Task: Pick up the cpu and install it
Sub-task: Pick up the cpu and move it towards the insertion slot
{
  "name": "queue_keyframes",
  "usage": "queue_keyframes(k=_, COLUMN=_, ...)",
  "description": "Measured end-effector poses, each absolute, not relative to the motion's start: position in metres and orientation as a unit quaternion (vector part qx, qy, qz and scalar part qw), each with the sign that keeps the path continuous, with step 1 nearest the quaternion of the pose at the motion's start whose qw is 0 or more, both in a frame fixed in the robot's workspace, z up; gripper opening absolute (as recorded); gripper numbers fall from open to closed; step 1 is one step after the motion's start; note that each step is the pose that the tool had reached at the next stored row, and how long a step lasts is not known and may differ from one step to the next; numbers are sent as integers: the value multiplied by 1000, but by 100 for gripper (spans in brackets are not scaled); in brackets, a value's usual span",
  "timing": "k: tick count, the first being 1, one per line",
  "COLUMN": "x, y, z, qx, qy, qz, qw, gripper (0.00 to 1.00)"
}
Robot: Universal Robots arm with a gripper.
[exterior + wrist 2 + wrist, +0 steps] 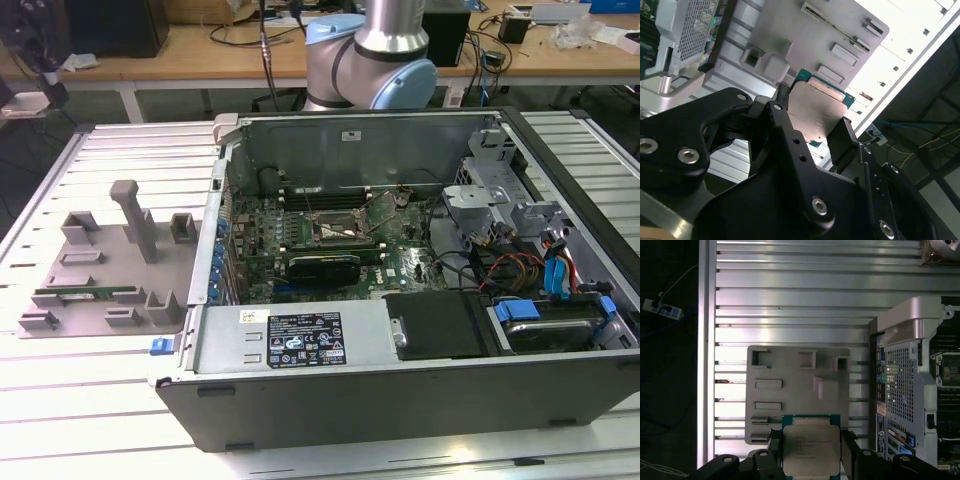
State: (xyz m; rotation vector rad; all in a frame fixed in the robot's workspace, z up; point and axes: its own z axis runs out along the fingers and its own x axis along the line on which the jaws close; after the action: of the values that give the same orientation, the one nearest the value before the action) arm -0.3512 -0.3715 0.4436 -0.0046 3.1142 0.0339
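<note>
A: Effector state?
B: Clenched on the cpu (809,450), a small flat square chip with a silvery metal top and thin green rim. In both wrist views the black two-fingered gripper (811,456) pinches it by two opposite edges, with one of its black fingers (847,451) against each side. The printed top faces the first wrist camera.
A: Where is the chip relative to the holders?
B: Lifted, clear of the table. It hangs over one edge of the flat grey plastic fixture tray (790,370), which lies on the slatted aluminium table (790,290).
A: Tray contents?
B: In the exterior view, a long narrow green memory stick (85,295) lies in a slot along the tray's near side. Raised posts and small pockets elsewhere; cannot tell what they hold.
A: The case?
B: Open grey metal computer case (300,400), lying on the table just beside the tray, to the exterior view's right of it. Inside is a green motherboard (270,240) with the square black-and-metal socket frame (340,228) near its middle. A black card (322,266) sits just in front of the frame, a silver power supply box (290,340) runs along the near wall, and red and blue cables (550,270) sit at the exterior view's right end.
A: Room to move?
B: Bare slats border the tray on three sides; the case wall closes the fourth. The case walls rise above the board all round, and the case is open from above. The grey-and-blue arm joint (370,60) stands behind the far wall
</note>
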Motion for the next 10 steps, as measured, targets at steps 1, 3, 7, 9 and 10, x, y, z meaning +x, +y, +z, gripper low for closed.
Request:
queue_keyframes(k=1, x=-347, y=-371, z=444, qx=-1, qy=1000, qz=11, qw=14, gripper=55)
queue_keyframes(k=3, x=-336, y=-371, z=444, qx=-1, qy=1000, qz=11, qw=14, gripper=55)
queue_keyframes(k=7, x=-321, y=-372, z=444, qx=-1, qy=1000, qz=11, qw=14, gripper=55)
queue_keyframes(k=9, x=-312, y=-371, z=444, qx=-1, qy=1000, qz=11, qw=14, gripper=55)
queue_keyframes(k=10, x=-307, y=-371, z=444, qx=-1, qy=1000, qz=11, qw=14, gripper=55)
